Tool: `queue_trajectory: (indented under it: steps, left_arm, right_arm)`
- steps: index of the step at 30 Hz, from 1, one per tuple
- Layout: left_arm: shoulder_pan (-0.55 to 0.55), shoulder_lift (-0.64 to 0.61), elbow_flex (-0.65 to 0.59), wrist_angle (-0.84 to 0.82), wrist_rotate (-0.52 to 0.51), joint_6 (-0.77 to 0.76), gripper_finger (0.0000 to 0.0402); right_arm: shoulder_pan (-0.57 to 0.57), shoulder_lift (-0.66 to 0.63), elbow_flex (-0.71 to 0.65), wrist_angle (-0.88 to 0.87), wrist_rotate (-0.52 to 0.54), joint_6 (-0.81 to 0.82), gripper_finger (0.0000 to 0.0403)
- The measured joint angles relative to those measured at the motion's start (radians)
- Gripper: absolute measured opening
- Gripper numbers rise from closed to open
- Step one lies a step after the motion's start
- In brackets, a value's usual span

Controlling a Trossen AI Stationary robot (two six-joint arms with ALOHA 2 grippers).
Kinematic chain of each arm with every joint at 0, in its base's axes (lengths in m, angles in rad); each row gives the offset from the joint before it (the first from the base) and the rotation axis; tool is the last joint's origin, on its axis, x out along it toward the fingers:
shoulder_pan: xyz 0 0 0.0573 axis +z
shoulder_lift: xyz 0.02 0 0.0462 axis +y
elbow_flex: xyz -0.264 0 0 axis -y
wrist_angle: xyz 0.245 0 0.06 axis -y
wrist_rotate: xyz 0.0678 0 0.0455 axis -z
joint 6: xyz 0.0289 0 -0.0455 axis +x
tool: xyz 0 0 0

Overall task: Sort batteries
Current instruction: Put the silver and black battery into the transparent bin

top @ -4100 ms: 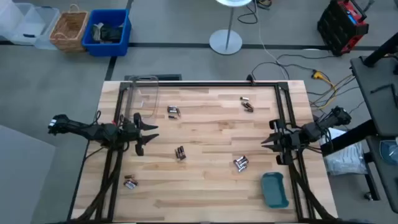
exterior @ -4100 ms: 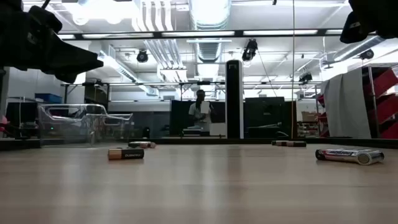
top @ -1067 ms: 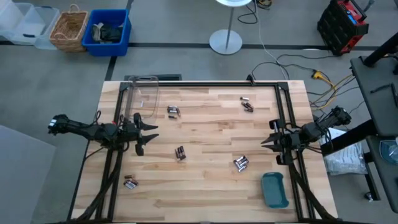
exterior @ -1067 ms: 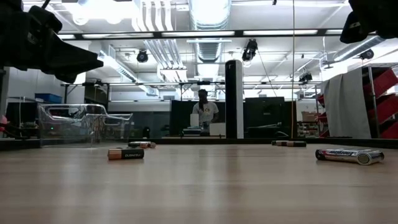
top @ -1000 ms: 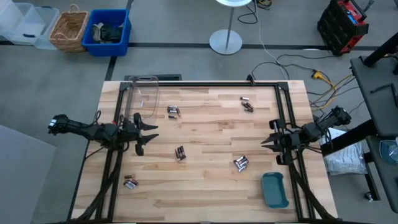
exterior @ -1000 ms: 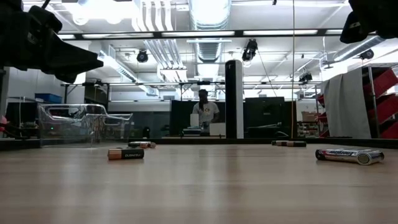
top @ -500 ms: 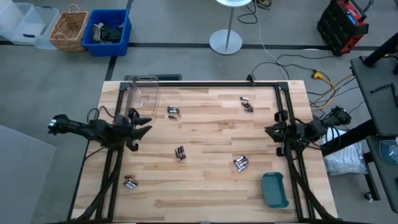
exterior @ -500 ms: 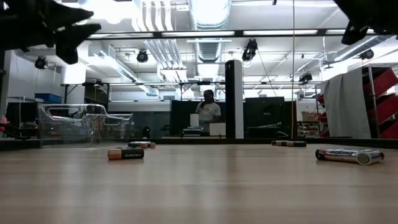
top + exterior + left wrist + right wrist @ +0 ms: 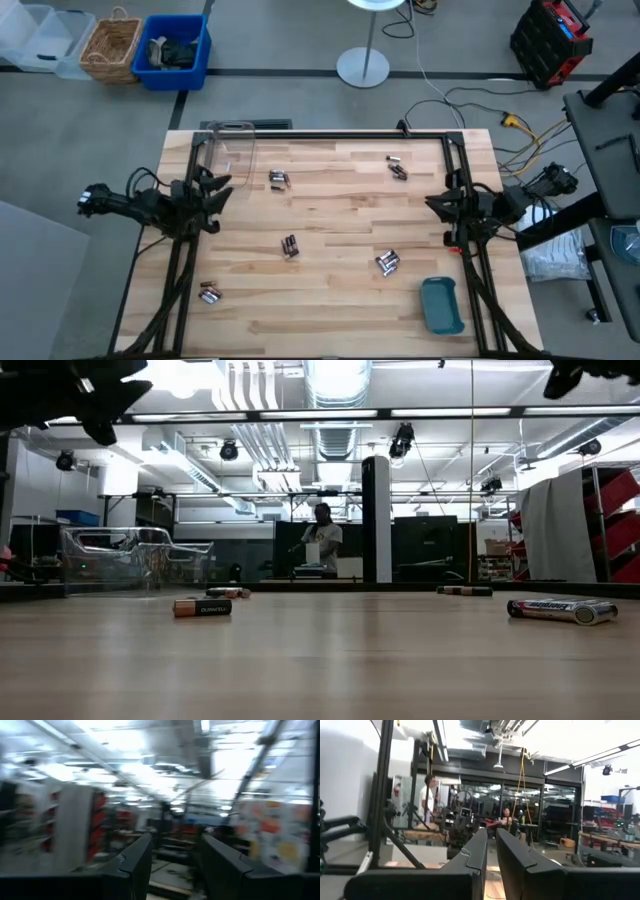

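Small cylindrical batteries lie on their sides in scattered clusters on the wooden table: one cluster at the far left, one at the far right, one in the middle, one right of the middle and one at the near left. My left gripper hovers open over the table's left edge; in its wrist view nothing lies between the fingers. My right gripper hovers over the right edge with its fingers close together and nothing between them.
A clear plastic box stands at the far left corner and a teal tray at the near right corner. Black frame rails run along the table's edges. A person stands far off in the room behind.
Both grippers have risen and drawn back toward the table's far edge, the left one also toward the left edge. In the low view both have climbed almost out of the picture's top. The batteries have stayed where they were.
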Motion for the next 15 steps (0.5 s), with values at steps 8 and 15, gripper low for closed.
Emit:
queue_trajectory:
  steps: [8,15]
  left_arm:
    - [0.000,0.007,0.000,-0.009,-0.088,-0.014,0.0145]
    - [0.000,0.077,0.085,-0.132,-0.086,-0.023,0.0145]
  right_arm:
    - [-0.044,0.229,0.226,-0.160,0.135,0.055,0.0034]
    - [-0.099,0.376,0.428,-0.432,0.181,0.261,0.0034]
